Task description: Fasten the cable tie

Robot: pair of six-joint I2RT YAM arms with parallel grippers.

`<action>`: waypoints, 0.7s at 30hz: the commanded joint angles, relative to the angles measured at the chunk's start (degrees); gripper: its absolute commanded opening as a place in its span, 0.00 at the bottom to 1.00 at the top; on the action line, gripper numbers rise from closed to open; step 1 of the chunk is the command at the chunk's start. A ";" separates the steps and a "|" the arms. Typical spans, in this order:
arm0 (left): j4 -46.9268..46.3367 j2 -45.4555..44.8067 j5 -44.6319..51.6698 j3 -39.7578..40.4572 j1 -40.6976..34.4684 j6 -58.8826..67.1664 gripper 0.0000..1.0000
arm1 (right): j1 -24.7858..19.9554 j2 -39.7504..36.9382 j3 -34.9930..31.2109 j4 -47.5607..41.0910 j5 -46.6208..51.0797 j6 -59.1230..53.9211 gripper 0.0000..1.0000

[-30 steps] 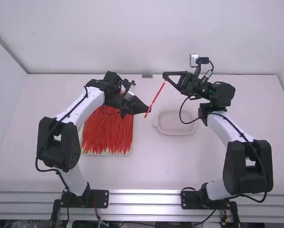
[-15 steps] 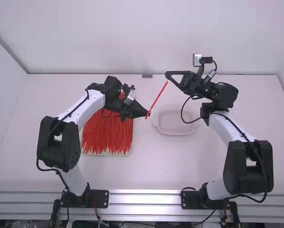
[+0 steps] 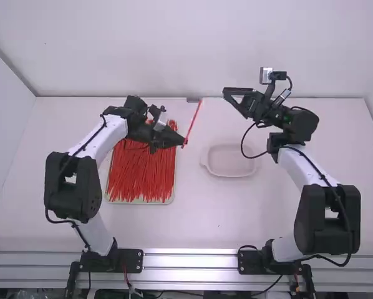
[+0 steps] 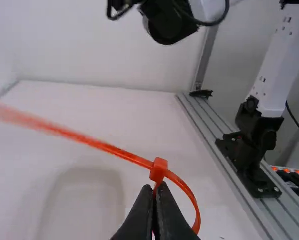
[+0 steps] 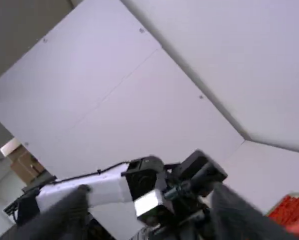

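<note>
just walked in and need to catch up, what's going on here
The left pincer is shut on a red tie, holding it up between the pile of spare ties and a white tub. The tail looks to be already through the head, making a small loop, with the long end sticking out. The right pincer is open, off to the side of that long end and holding nothing.

No letters, numbers, labels or signs are showing legibly anywhere, and nothing readable is showing on the cable tie (image 4: 159, 169).
</note>
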 commanded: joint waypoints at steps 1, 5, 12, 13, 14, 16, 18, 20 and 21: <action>0.09 0.31 2.91 3.32 1.62 -2.08 0.02 | 0.44 -1.53 1.60 -0.11 -3.65 -0.04 0.99; 1.62 0.31 2.16 6.60 2.27 -6.97 0.02 | 2.86 -1.49 0.44 -5.84 -3.23 -5.44 0.99; 2.80 0.31 -0.31 11.98 2.25 -10.86 0.02 | 6.14 -1.49 -1.38 -16.24 1.46 -16.02 0.99; 2.89 0.31 -0.11 12.35 2.23 -10.60 0.02 | 6.58 -1.49 -1.38 -17.51 1.97 -17.07 0.99; 2.91 0.31 0.02 12.61 2.23 -10.05 0.02 | 6.95 -1.49 -1.38 -18.14 2.36 -17.94 0.99; 2.64 0.31 0.11 13.20 2.25 -8.72 0.02 | 7.78 -1.49 -1.38 -19.08 3.19 -18.75 0.99; 2.75 0.31 0.15 13.64 2.25 -8.81 0.02 | 8.39 -1.51 -1.38 -18.95 3.82 -18.71 0.99; 2.82 0.31 1.25 14.23 2.25 -8.90 0.02 | 9.38 -1.51 -1.33 -18.88 3.96 -19.56 0.99; 3.02 0.31 1.81 14.43 2.25 -8.90 0.02 | 9.73 -1.51 -1.31 -18.91 4.00 -19.87 0.99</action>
